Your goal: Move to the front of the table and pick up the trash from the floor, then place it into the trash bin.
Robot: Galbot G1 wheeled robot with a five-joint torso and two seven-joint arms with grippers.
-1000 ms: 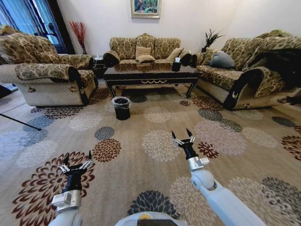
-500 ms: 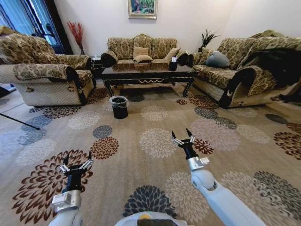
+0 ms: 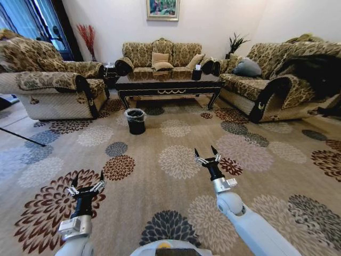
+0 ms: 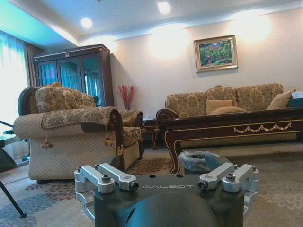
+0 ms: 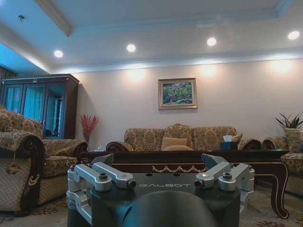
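Floral carpet [image 3: 160, 138] spreads before you, sofas around. Table [image 3: 169, 84] at 12 o'clock, far end of room. Trash bin [image 3: 136, 121] at 11 o'clock, on carpet just before table's left leg. Left gripper [image 3: 87, 180] low at 7 o'clock, fingers spread, empty. Right gripper [image 3: 206, 153] at 5 o'clock, raised, fingers spread, empty.

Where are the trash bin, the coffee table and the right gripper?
trash bin [image 3: 136, 124]: head view, on its black side wall below the liner.
coffee table [image 3: 169, 84]: head view, on the glossy dark top.
right gripper [image 3: 206, 154]: head view, midway between its open fingertips, above the carpet.
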